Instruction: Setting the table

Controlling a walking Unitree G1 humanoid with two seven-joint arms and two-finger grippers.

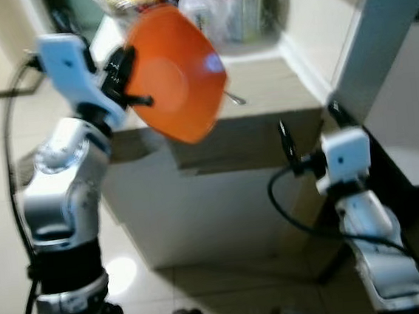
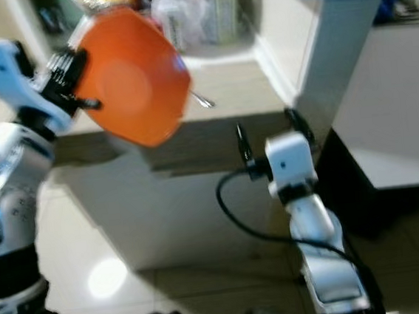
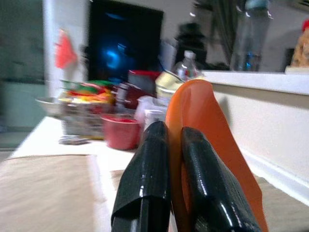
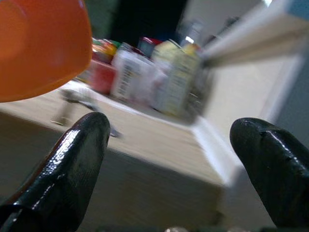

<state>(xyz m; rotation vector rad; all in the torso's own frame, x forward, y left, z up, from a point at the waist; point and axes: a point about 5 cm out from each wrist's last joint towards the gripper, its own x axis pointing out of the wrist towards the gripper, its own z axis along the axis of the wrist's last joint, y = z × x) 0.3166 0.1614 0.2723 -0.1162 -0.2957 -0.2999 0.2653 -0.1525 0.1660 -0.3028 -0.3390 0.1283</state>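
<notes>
An orange bowl (image 1: 175, 71) hangs tilted on edge above the near end of a white table (image 1: 277, 84). My left gripper (image 1: 129, 79) is shut on the bowl's rim, its black fingers (image 3: 149, 179) pinching the orange wall (image 3: 207, 135) from both sides. My right gripper (image 1: 307, 129) stands open lower down, just before the table's front edge, with nothing between its fingers (image 4: 72, 164). A spoon (image 1: 235, 99) lies on the tabletop behind the bowl.
Bottles, packets and a red cup (image 3: 120, 130) crowd the far end of the table. A pale counter with a blue-grey post (image 1: 377, 44) rises on the right. Tiled floor (image 1: 132, 283) lies in front of the table.
</notes>
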